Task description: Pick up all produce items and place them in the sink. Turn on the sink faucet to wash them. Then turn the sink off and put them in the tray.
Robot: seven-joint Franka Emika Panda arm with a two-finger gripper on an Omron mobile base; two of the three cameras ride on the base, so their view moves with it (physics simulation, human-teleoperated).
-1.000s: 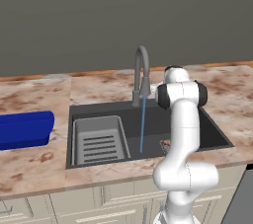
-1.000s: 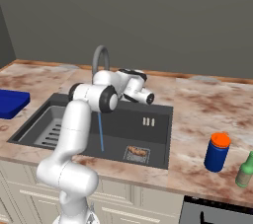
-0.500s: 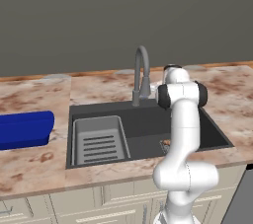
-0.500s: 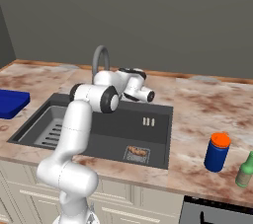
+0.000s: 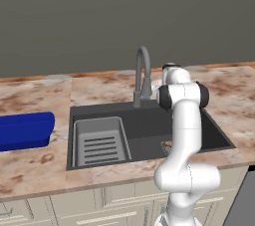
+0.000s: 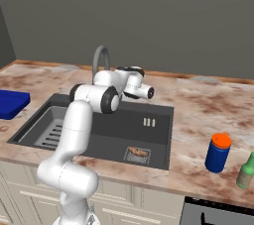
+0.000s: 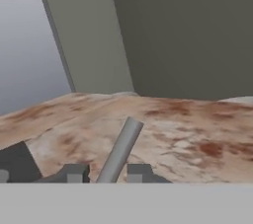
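from the left base view you see the arm rising in front of the sink (image 5: 144, 128), its upper links bent back toward the sink faucet (image 5: 142, 73), whose arched spout stands at the basin's back rim with no water running from it. a light grey slatted rack (image 5: 99, 140) lies in the basin's left half, and a small orange-brown produce item (image 5: 167, 144) peeks out on the basin floor just beside the arm. the blue tray (image 5: 25, 130) sits on the counter left of the sink, well apart from it. from the right base view you see the gripper (image 6: 150, 91) held level above the basin near the faucet's base, fingers around the faucet's slim grey handle. the produce item rests on the square drain grate (image 6: 137, 154) at the front right of the basin floor. a blue jar with an orange lid (image 6: 217, 152) and a green bottle (image 6: 245, 170) stand on the right counter. in the hand view you see a slim grey handle (image 7: 120, 150) slanting up between the two dark fingertips (image 7: 75, 172), over marbled counter (image 7: 188, 134).
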